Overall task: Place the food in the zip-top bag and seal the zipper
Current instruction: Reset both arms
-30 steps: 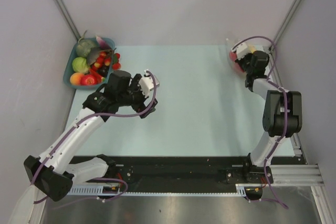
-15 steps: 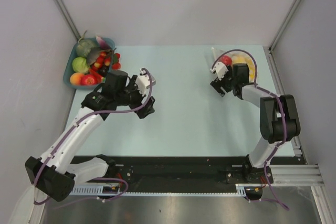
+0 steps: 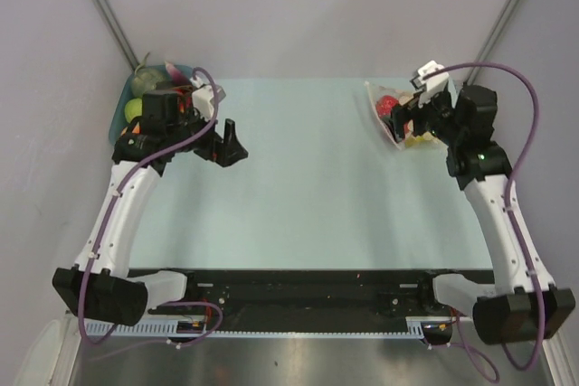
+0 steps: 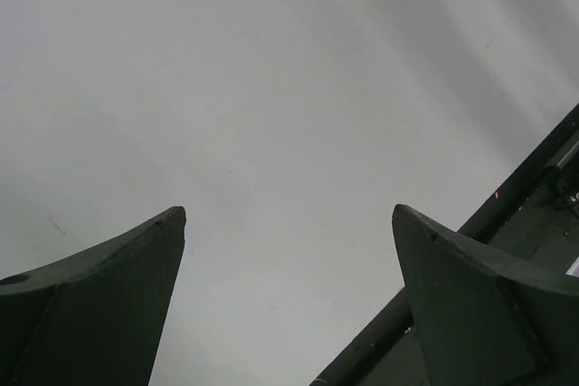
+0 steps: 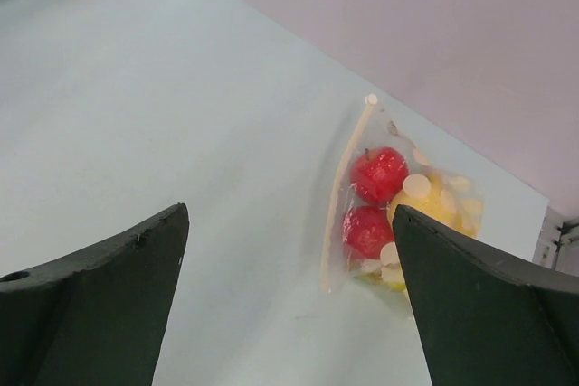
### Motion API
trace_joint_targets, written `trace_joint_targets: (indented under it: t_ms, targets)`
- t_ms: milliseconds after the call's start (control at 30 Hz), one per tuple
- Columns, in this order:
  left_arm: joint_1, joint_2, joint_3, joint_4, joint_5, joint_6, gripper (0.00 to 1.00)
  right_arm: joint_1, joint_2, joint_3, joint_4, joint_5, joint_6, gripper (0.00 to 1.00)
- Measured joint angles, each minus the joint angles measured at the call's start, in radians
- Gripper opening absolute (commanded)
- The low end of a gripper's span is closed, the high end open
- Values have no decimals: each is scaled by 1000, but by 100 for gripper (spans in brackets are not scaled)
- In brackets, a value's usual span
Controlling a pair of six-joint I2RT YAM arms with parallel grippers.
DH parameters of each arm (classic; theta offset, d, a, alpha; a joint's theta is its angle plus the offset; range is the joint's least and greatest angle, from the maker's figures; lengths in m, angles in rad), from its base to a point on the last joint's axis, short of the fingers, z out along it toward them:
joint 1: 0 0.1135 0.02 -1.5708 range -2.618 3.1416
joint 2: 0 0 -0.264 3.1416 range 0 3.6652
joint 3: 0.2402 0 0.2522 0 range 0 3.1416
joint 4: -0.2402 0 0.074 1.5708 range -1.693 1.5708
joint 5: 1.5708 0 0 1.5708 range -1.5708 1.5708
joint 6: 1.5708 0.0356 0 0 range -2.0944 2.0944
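The zip-top bag [image 5: 398, 214] lies flat on the pale table at the back right, apart from both grippers. Inside it are two red fruits [image 5: 378, 174] and a yellow one [image 5: 434, 210]. The whitish zipper [image 5: 342, 196] runs down the bag's left edge. My right gripper [image 5: 289, 211] hovers open above the table just beside the bag [image 3: 387, 115], with nothing between its fingers. More food [image 3: 136, 108] sits in the blue basket at the back left. My left gripper [image 3: 224, 144] hangs open and empty to the right of that basket; its wrist view shows blank grey surface and the black rail at the table's edge.
The blue basket [image 3: 178, 69] is partly covered by my left arm. Grey walls close in the table on the left, back and right. A black rail [image 3: 298, 287] runs along the near edge.
My right gripper has opened and let go of the bag, which now lies on the table at the back right. My left arm has swung left toward the basket.
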Motion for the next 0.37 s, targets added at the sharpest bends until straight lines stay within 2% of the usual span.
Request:
trace_joint_targets:
  t_ms: [167, 367]
  targets:
    - [30, -72, -24, 13, -34, -34, 100, -47, -195, -77, -108, -5, 100, 100]
    - [35, -239, -143, 20, -140, -50, 100, -111, -367, -229, -246, 2, 151, 100]
